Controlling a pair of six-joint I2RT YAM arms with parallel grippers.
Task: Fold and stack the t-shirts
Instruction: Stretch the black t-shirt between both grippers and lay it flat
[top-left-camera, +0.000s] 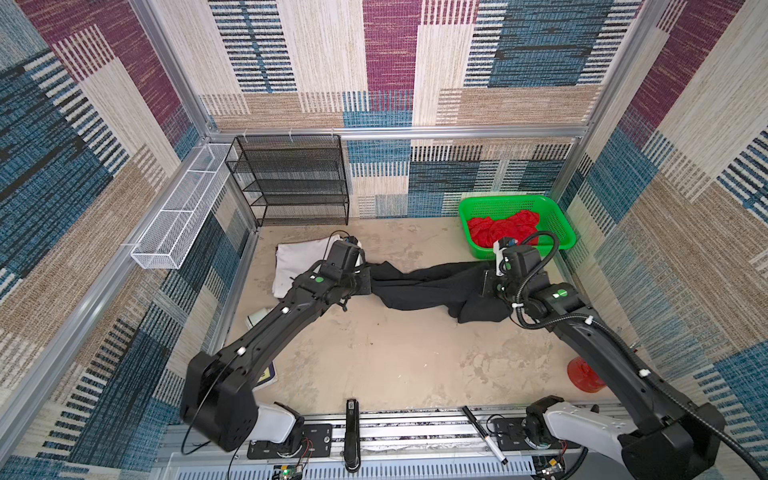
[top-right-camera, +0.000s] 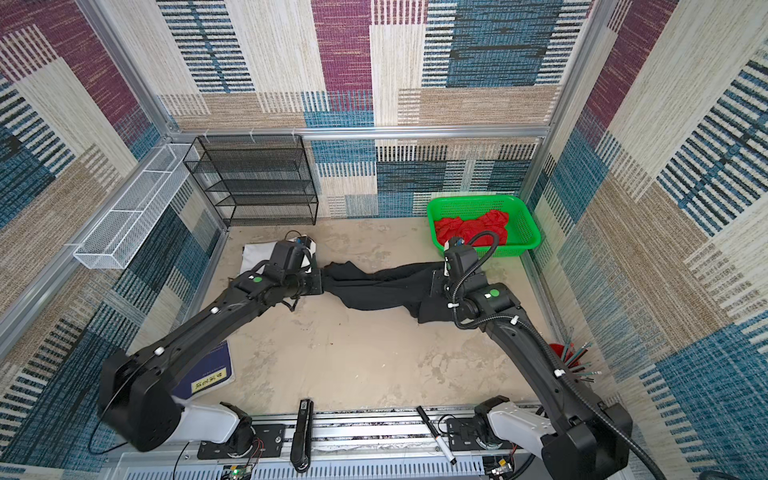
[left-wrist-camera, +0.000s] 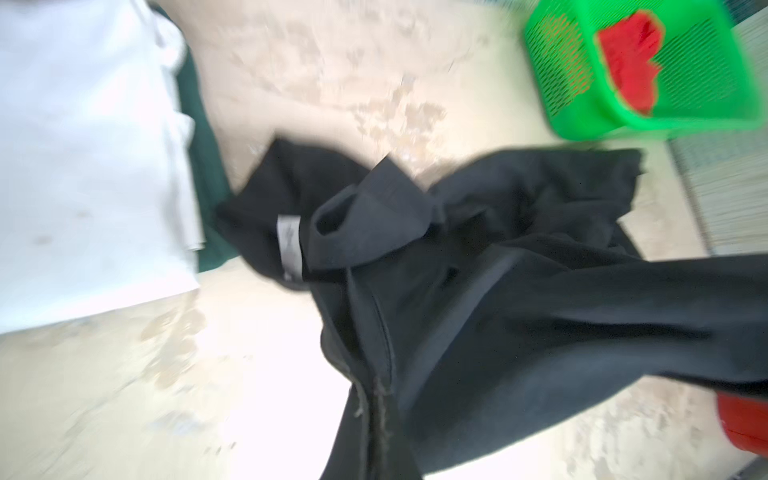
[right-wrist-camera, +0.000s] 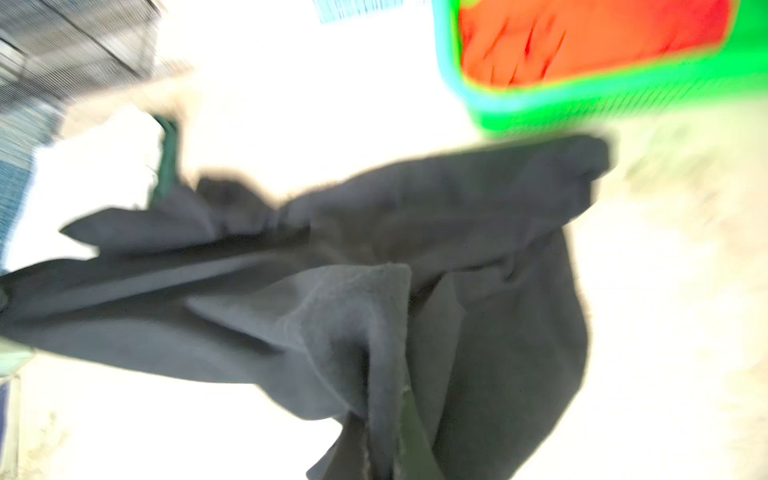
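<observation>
Now, you have the sandy counter (top-left-camera: 395, 361) as the broadest thing in both top views; across its far half the black t-shirt (top-left-camera: 428, 286) stretches as a twisted, rumpled band between the two arms, its bulk bunched under the right arm, and whether its lower folds touch the counter you cannot tell. Next in size, the white t-shirt (top-left-camera: 295, 257) lies folded flat at the far left of the counter, partly hidden beneath the left arm; the green basket (top-left-camera: 507, 203) sits in the far right corner, just beyond the black cloth, with the red t-shirt (top-left-camera: 498, 228) crumpled inside it. Under the white one, the dark green t-shirt (left-wrist-camera: 203, 174) shows only as a narrow edge in the left wrist view. Your left gripper (top-left-camera: 366, 282) is closed on the left end of the black t-shirt, right beside the white one; your right gripper (top-left-camera: 485, 286) is closed on the right end; both wrist views are blurred, and the cloth runs straight out of each frame. Smallest, the grey neck label (left-wrist-camera: 289, 245) stands out on the black collar.
</observation>
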